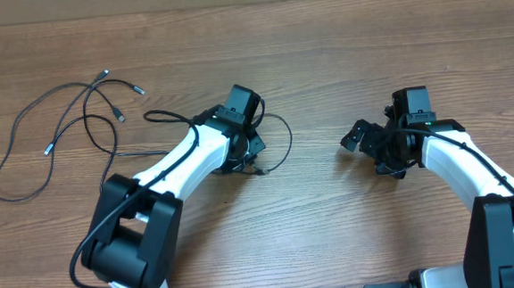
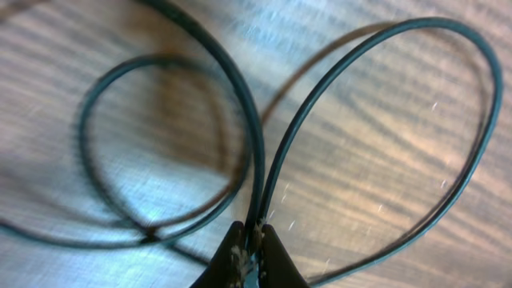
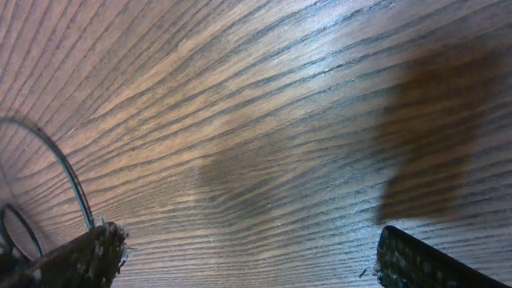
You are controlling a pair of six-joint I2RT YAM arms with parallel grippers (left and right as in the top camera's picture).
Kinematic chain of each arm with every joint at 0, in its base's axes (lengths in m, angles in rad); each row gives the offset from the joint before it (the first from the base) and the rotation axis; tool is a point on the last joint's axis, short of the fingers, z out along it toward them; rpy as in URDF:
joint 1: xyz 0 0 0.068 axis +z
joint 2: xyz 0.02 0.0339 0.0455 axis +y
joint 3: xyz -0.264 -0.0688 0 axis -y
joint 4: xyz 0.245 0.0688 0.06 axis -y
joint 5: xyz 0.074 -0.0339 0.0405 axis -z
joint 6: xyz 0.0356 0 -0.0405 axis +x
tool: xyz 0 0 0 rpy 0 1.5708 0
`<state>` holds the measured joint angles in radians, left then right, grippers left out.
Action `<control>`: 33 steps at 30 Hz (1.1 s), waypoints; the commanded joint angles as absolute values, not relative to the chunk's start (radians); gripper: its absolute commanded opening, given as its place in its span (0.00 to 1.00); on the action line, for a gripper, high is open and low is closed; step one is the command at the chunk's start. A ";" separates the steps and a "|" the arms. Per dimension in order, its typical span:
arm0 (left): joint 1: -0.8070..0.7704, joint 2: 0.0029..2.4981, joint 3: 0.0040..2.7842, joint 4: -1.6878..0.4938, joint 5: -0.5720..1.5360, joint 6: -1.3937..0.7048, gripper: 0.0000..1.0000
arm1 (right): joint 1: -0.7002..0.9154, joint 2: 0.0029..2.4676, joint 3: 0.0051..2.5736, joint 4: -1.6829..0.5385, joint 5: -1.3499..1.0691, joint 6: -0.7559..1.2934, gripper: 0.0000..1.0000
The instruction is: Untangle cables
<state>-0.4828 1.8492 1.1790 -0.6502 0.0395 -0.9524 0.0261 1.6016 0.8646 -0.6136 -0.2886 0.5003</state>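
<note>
Left wrist: gripper [image 2: 254,242] tight on cables [image 2: 258,160].

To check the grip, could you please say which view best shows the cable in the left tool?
Left wrist: cable pinched in shut left tool. Overhead hides the pinch behind the wrist; right wrist catches only a loop.
</note>
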 commanded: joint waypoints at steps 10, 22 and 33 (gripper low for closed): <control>-0.522 1.825 1.180 -0.774 0.058 -0.677 0.23 | 0.024 1.597 0.871 -0.608 -0.292 0.500 1.00; -0.539 1.826 1.180 -0.800 0.017 -0.681 0.36 | 0.024 1.597 0.871 -0.607 -0.292 0.500 1.00; -0.543 1.827 1.137 -0.772 -0.012 -0.827 0.41 | 0.024 1.597 0.871 -0.607 -0.292 0.500 1.00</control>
<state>-0.5373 1.8439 1.1709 -0.7887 0.0132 -0.7601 0.0257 1.6016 0.8646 -0.6136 -0.2890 0.5007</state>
